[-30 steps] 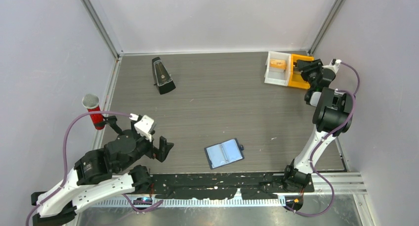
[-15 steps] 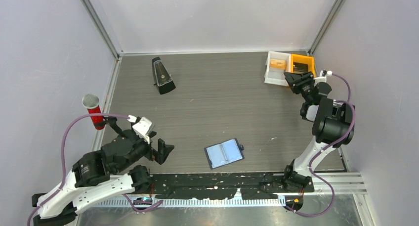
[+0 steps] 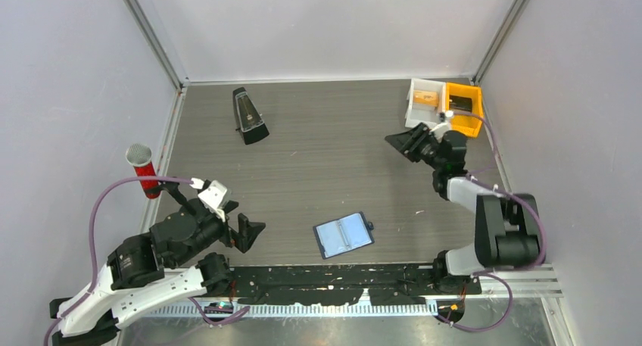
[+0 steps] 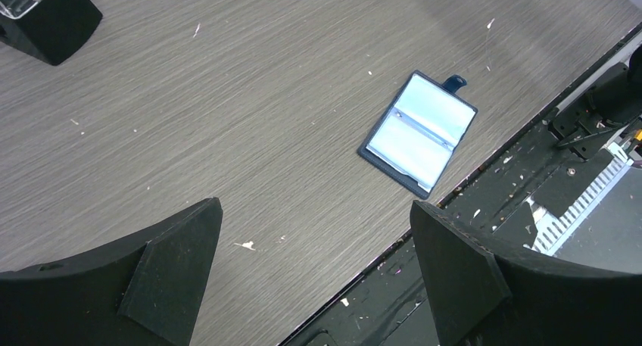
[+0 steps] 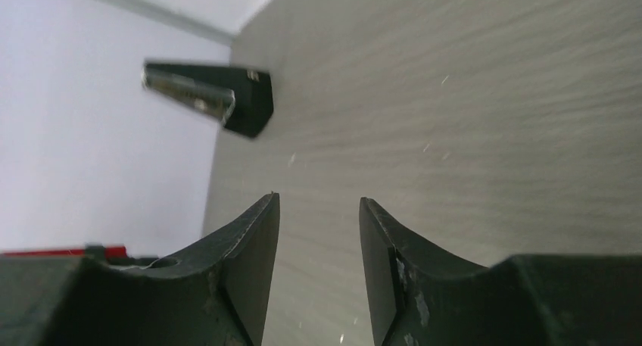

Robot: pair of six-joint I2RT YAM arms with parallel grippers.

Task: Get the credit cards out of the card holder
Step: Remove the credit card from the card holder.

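Broadly, the tabletop (image 3: pixel 333 157) carries the holder (image 3: pixel 344 235) close to its near edge, lying open and flat with the pale blue inside up. Left of the holder, the left arm crouches low with its elbow folded back. Its left end effector (image 3: pixel 241 223) is aimed toward the holder, spread as wide as it goes and empty. Beyond the holder and to its right, the right arm reaches out low over the wood. The right end effector (image 3: pixel 405 143) is about half open with nothing between the fingers, and it points away leftward at the metronome (image 3: pixel 248 117), which stands far beyond the holder. The left arm looks the nearer one. The holder's long axis runs left to right, its right end swung slightly farther away, with the snap tab on that end. No cards lie loose beside the holder; whether any sit in its slots I cannot tell.
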